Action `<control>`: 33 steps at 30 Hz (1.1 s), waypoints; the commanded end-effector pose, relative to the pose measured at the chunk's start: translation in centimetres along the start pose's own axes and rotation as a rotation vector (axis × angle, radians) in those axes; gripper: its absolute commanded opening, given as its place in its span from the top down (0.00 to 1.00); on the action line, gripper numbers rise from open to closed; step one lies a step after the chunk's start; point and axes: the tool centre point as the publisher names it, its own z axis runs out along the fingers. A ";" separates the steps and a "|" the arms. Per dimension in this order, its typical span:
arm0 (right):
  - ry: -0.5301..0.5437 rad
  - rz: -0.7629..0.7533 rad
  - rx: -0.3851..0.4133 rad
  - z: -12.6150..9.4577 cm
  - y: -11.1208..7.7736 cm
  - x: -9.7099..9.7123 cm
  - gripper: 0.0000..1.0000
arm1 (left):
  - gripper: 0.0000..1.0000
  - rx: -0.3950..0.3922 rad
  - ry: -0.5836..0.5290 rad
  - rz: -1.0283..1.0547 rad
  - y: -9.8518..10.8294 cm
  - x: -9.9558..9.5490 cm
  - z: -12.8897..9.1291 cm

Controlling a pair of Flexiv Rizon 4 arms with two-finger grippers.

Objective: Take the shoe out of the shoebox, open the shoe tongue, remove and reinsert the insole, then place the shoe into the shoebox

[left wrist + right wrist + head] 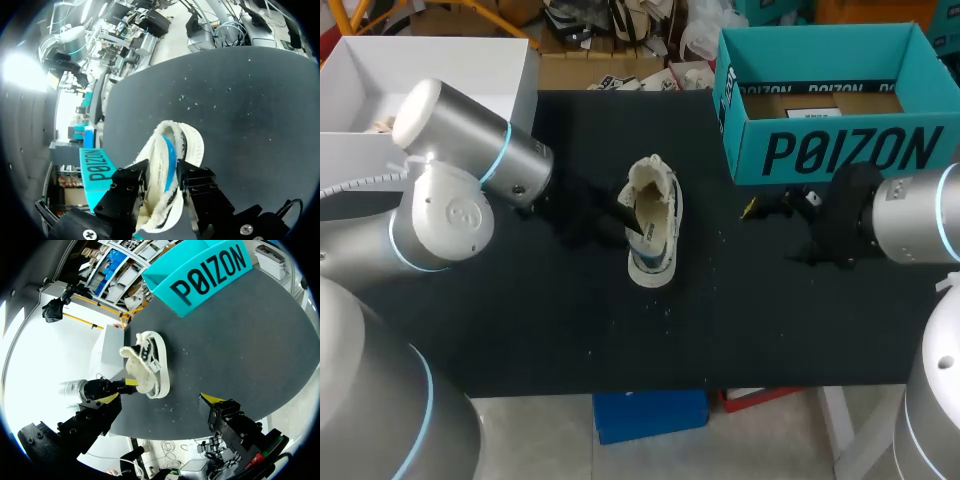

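Plainly, from overhead the shoe [653, 225] is out of its box and sits in the middle of the black table [770, 320], toe toward the far side and its fleecy opening toward the near edge. The left gripper [630, 222] comes in from the left with one dark finger dipped into that opening. I take this as a hold meant to steady the shoe and get at the tongue or insole. The teal shoebox [840, 150] stands open at the far right, well apart from the shoe, presumably left there for the return. Bold dark lettering runs across its near wall and a small white label lies inside, but I leave both unread. The right gripper [760, 208] hangs just in front of that wall, to the right of the shoe and clear of it. From the left wrist, the two black fingers press the shoe's side wall from both sides, so this gripper is clamped on the shoe, with its yellow tips buried from sight. A blue strip runs along the shoe, and I cannot tell whether it is the insole. From the right wrist, that gripper's yellow tips stand wide apart with nothing between them. The shoe lies ahead of them and the box farther off, so the right arm looks to be waiting its turn.
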 end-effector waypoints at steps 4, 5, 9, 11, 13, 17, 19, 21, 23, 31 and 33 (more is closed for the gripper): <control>0.001 0.000 0.002 0.0 0.0 0.0 0.00 | 1.00 -0.019 0.031 0.014 -0.1 -0.4 1.0; 0.001 0.000 0.002 0.0 0.0 0.0 0.00 | 1.00 -0.023 0.039 0.022 -0.1 -0.5 1.2; 0.001 0.000 0.002 0.0 0.0 0.0 0.00 | 1.00 -0.034 0.048 0.031 0.0 -0.7 1.6; 0.001 0.000 0.002 0.0 0.0 0.0 0.00 | 1.00 -0.047 0.061 0.044 0.1 -0.8 1.7; 0.001 0.000 0.002 0.0 0.0 0.0 0.00 | 1.00 -0.060 0.081 0.057 0.0 -0.8 1.9; 0.001 0.000 0.002 0.0 0.0 0.0 0.00 | 1.00 -0.093 0.145 0.078 0.2 -0.4 2.2; 0.001 0.000 0.002 0.0 0.0 0.0 0.00 | 1.00 -0.101 0.191 0.096 0.2 0.0 2.4; 0.001 0.000 0.002 0.0 0.0 0.0 0.00 | 1.00 -0.095 0.217 0.101 0.2 0.4 2.7; 0.001 0.000 0.002 0.0 0.0 0.0 0.00 | 1.00 -0.105 0.234 0.099 0.4 0.6 2.9; 0.001 0.000 0.002 0.0 0.0 0.0 0.00 | 0.15 -0.119 0.218 0.089 0.8 0.4 2.0; 0.001 0.000 0.002 0.0 0.0 0.0 0.00 | 0.00 -0.114 0.204 0.091 0.5 0.0 1.3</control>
